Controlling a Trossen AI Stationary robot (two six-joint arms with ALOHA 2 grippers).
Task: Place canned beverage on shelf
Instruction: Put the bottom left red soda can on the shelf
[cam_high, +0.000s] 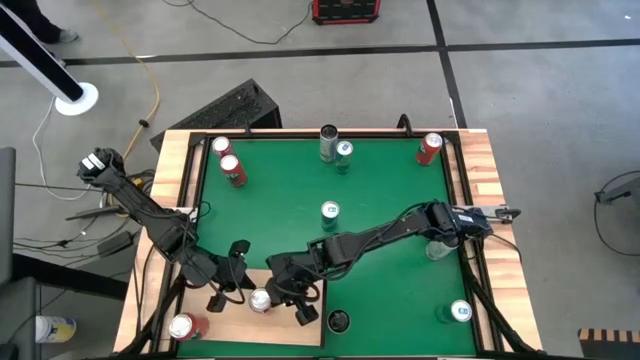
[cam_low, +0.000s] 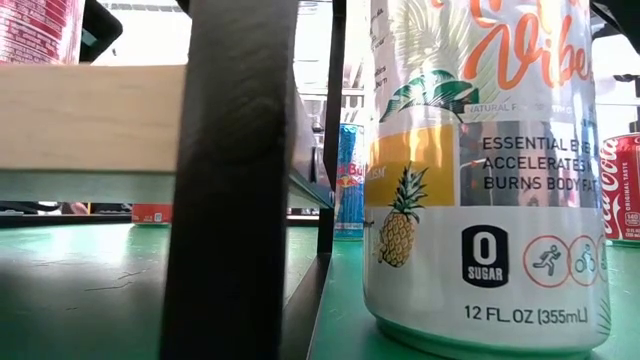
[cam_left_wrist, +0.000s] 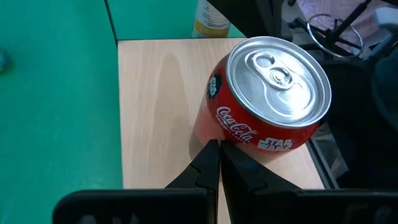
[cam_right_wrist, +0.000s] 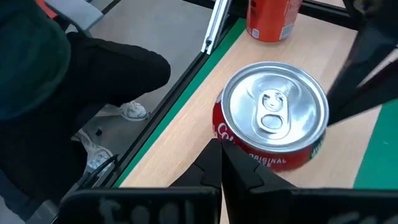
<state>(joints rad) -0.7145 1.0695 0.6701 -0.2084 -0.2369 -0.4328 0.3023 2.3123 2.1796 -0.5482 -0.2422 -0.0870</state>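
Observation:
The shelf (cam_high: 300, 335) is a pale wooden board at the table's near left, raised on dark legs (cam_low: 230, 200). A red Coca-Cola can (cam_high: 260, 300) stands upright on it, between my two grippers. My left gripper (cam_left_wrist: 219, 152) is shut, on the can's left. My right gripper (cam_right_wrist: 221, 149) is shut, on its right. Both point their tips at the can's lower side wall. A second red can (cam_high: 185, 326) stands on the shelf's near left corner. My left gripper has its shut fingertips (cam_left_wrist: 211, 155) at the can's lower side wall (cam_left_wrist: 233, 134), slanting down from the table's left; I cannot tell whether they touch it. My right gripper has its shut fingertips (cam_right_wrist: 214, 155) at the can's lower side wall (cam_right_wrist: 239, 146), slanting down from the right; I cannot tell whether they touch it.
A tall white can with a pineapple (cam_high: 338, 321) stands on the green mat just right of the shelf. Several more cans stand on the mat: two red (cam_high: 227, 158) at the far left, one green (cam_high: 330, 212) in the middle. A person in dark clothes (cam_right_wrist: 74, 74) sits near the shelf's near edge.

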